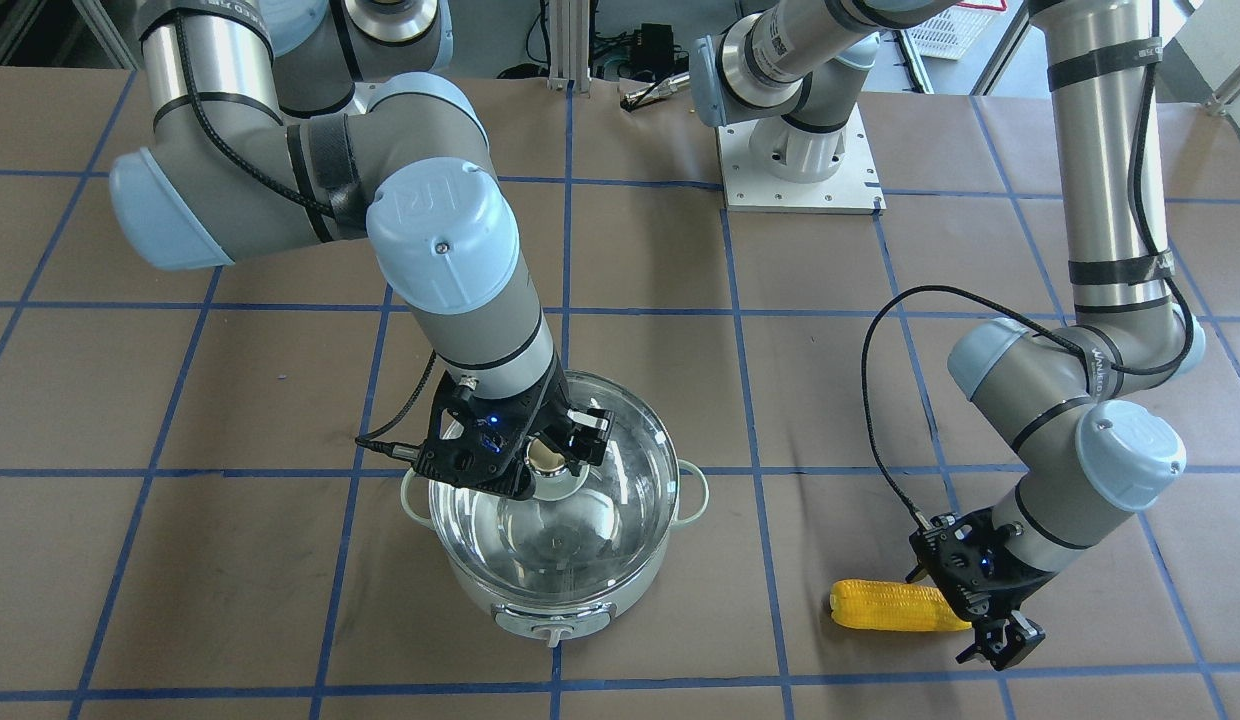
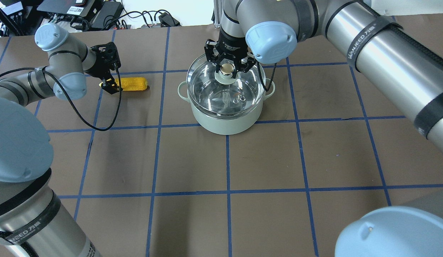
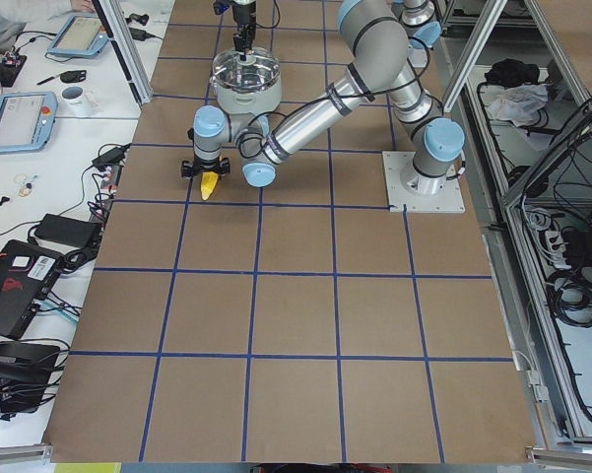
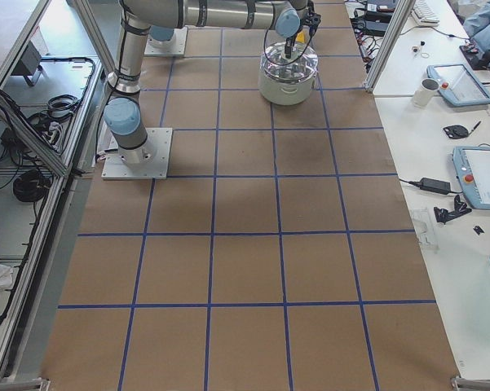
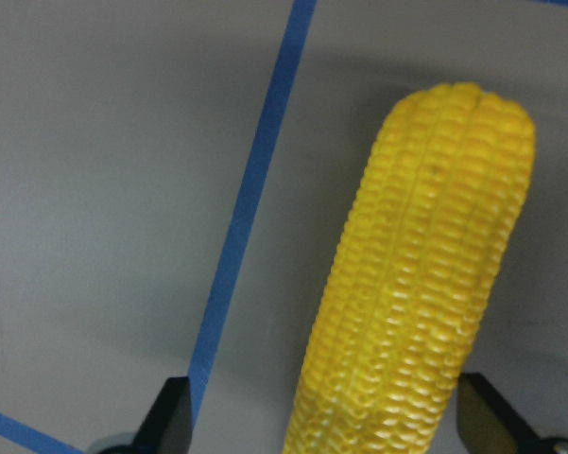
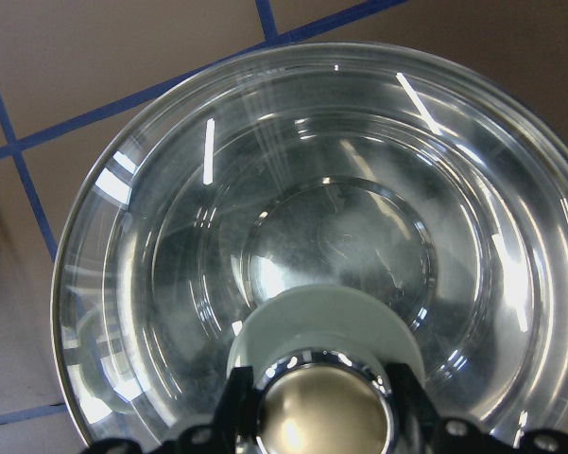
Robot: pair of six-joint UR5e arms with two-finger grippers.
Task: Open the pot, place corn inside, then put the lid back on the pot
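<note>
The right hand [image 2: 227, 69] flanks the knob [image 6: 326, 421] of the lid [image 2: 207, 82], pinching or not I cannot tell; left hand [image 5: 326, 423] spread astride the corn [image 5: 425, 265]; pot [image 2: 225, 121] unopened, everything remains.

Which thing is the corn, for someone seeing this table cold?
Start from the pale round pot standing on the brown, blue-gridded table. On the robot's left of it, apart from it, the corn lies flat with the left gripper straddling one end. It is the only bright yellow, kernel-ribbed thing there.
</note>
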